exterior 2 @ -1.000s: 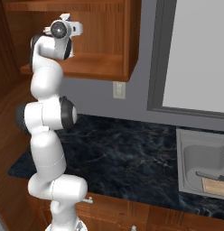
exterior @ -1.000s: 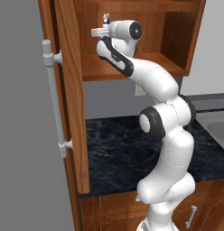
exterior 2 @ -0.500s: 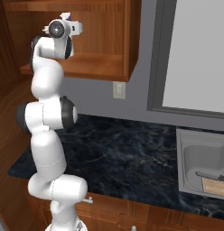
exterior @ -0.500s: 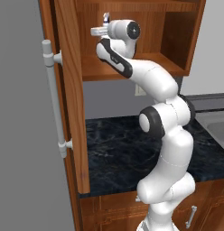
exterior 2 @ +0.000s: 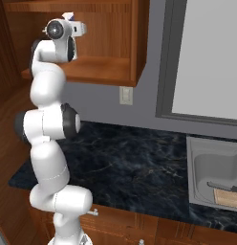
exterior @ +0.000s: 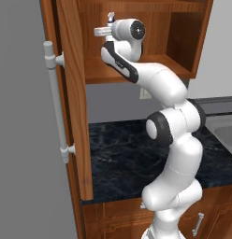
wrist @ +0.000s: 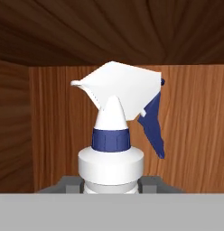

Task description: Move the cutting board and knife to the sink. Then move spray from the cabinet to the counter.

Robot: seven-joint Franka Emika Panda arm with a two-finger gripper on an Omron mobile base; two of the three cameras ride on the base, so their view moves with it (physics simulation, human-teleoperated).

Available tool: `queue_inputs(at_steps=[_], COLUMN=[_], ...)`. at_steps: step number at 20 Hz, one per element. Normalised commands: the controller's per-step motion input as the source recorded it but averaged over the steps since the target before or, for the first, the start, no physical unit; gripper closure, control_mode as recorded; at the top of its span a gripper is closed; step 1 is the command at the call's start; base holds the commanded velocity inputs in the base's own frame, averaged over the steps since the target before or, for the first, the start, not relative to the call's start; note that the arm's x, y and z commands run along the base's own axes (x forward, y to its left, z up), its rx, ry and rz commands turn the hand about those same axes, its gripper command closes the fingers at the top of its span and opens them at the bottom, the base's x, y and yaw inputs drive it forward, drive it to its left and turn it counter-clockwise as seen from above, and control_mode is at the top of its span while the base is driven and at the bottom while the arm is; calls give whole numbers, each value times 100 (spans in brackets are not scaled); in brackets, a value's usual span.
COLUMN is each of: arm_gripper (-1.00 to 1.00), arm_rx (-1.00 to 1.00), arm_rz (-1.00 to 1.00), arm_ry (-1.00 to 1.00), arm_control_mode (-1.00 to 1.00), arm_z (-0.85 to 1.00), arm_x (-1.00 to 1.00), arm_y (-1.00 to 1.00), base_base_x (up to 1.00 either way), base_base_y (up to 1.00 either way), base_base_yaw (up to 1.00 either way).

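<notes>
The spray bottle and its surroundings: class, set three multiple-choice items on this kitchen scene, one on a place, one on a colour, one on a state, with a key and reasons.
1. Where is the cutting board?
A. In the sink
B. On the cabinet shelf
C. On the floor

2. What colour is the trigger of the spray bottle?
A. Red
B. Dark blue
C. Green

3. How does the cabinet door stand?
A. Shut
B. Taken off
C. Open

Key: 1 A, the board lies in the basin in the right base view. 2 B, the hand view shows a dark blue trigger on the white head. 3 C, the door stands swung out and the shelf inside the cabinet is visible.
</notes>
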Motion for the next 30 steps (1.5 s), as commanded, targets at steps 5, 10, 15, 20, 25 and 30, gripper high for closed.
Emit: queue_inputs(at_steps=[5, 10, 15, 20, 25, 30], arm_gripper=[100, 100, 100, 100, 100, 100], arm_rx=[0, 0, 1, 2, 7, 11], arm_rz=[-3, -3, -3, -2, -2, 0], arm_ry=[0, 0, 0, 0, -1, 0], arm_control_mode=[-100, -100, -100, -100, -100, -100], arm_z=[-2, 0, 0, 0, 1, 4], arm_x=[-33, -33, -36, -42, -52, -60], arm_y=[0, -3, -5, -9, -14, -15], base_base_x=[0, 0, 0, 0, 0, 0], base_base_y=[0, 0, 0, 0, 0, 0], base_base_yaw=[0, 0, 0, 0, 0, 0])
